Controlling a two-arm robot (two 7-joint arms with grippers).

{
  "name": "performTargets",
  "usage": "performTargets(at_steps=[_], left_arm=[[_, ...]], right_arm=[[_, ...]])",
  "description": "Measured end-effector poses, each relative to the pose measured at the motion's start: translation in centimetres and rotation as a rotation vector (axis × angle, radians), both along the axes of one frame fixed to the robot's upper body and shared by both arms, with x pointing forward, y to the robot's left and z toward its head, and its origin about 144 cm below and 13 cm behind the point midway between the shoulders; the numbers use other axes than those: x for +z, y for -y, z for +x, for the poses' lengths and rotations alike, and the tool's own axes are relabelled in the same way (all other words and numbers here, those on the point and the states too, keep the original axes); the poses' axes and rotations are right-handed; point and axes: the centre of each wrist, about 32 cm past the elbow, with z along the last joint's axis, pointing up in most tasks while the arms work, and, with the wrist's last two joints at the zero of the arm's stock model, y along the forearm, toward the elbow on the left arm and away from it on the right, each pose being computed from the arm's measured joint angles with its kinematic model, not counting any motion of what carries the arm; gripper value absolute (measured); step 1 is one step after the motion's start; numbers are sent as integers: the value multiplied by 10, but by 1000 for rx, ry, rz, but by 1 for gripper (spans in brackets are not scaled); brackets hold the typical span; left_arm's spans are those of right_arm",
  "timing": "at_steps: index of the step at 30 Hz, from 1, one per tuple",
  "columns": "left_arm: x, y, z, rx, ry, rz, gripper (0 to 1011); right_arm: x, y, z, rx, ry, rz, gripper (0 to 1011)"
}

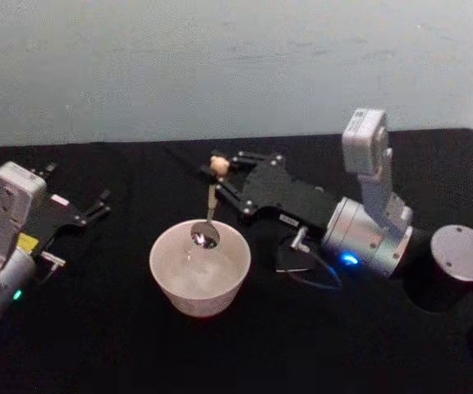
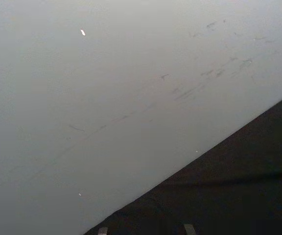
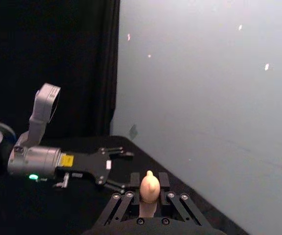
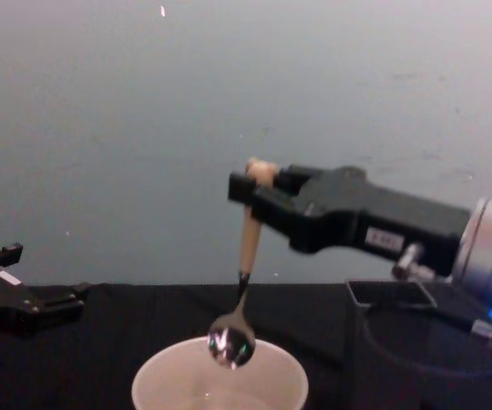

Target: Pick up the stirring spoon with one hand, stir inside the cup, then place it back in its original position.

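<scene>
Spoon: you see the spoon [image 1: 210, 205] hanging almost upright over the cup [image 1: 195, 300], its bowl low at the far rim, above the white inside, in the head and chest views.
Grip: the right gripper [image 1: 220, 176] reaches in from the right, its fingers [image 3: 163, 182] clamped on the top of the pale handle, just under the small knob [image 3: 150, 186].
Other arm: the left gripper [image 1: 101, 203] lies on the black bench [image 1: 97, 345] well to the left, fingers spread and holding nothing.
Holder: the dark square holder [image 4: 389, 304] stands right of the cup, below the right arm.
Weight: expect a very light load; the slim spoon should barely tax the grip.
Stiffness: the thin metal stem looks rigid, but so long a lever may swing if you move sharply.
Slip: the smooth, narrow handle could twist or slide between flat fingers, so keep the squeeze firm.
Where to hold: the upper handle below the knob looks the best spot; it leaves the stem free to circle.
Cup: it is thin-walled and probably light, so a knock on the rim may shift or tip it.
</scene>
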Motion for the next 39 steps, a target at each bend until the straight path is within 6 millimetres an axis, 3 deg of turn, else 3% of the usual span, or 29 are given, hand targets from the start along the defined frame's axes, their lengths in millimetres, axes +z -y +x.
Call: performTargets(at_steps=[16, 39], left_arm=[[0, 0, 0, 0, 0, 0, 1001], [0, 0, 0, 0, 0, 0, 1001]], right_arm=[[-38, -12, 10, -2, 6, -51, 214], [-48, -10, 11, -13, -2, -73, 214]])
